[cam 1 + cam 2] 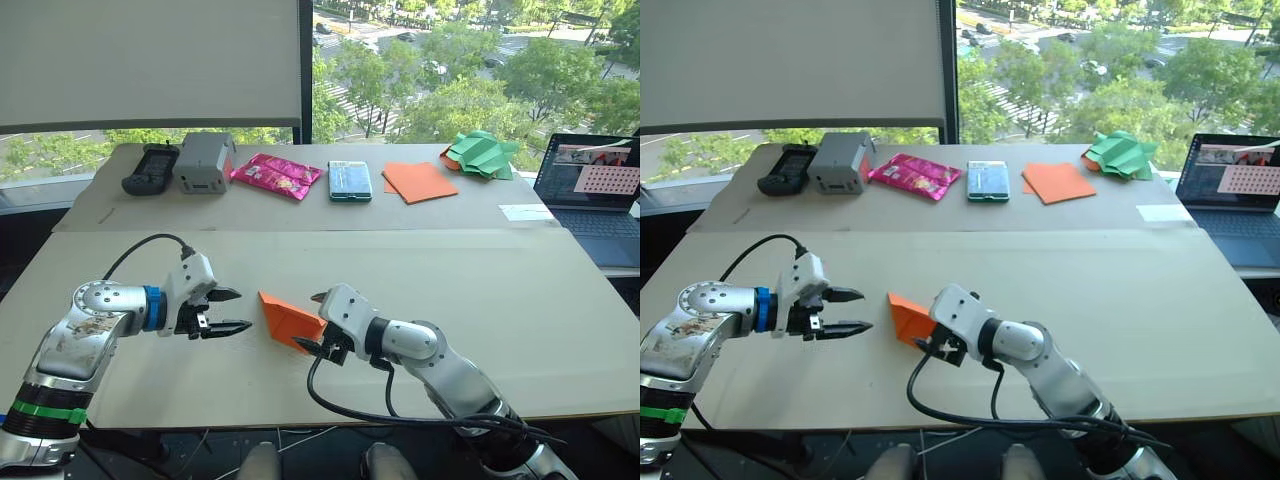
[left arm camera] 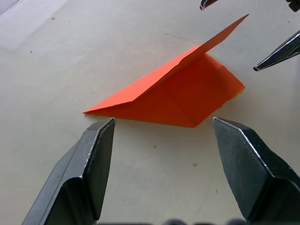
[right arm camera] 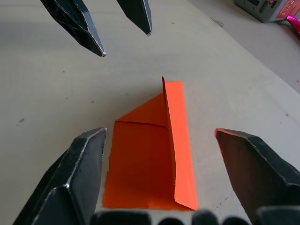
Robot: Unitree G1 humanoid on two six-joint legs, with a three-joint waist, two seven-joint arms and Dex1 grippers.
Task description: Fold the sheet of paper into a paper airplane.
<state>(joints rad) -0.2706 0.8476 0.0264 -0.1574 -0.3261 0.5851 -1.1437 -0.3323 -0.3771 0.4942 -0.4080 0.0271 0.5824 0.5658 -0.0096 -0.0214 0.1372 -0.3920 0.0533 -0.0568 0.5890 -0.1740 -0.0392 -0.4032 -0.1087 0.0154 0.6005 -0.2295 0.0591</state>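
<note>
Two pincers are seen facing each other across the sheet of paper [image 1: 288, 318], which lies part-folded as an orange wedge around the middle of the near part of the table [image 1: 520, 300]; the left pincer [image 1: 222, 312] is held with its fingers apart just beside the pointed tip, at 9 o'clock of the paper, and nothing is gripped by it; the right pincer [image 3: 159, 178] is likewise spread, with the paper's broad end lying between its fingers and untouched as far as can be judged.

One flap [image 2: 206, 47] is seen standing up off the layers below; it is judged that this flap could be pushed askew or crushed if either pincer is closed from the side, so that a crooked crease would be set; the light paper could also be slid across the smooth table rather than pinned, since it is pressed down by nothing; the two sets of fingertips are near enough that a clash is thought possible.

From the head views, the paper's broad end is hidden behind the right pincer; whether the lower layers lie flat or are slightly lifted cannot be told; the finer crease lines are hard to make out.
</note>
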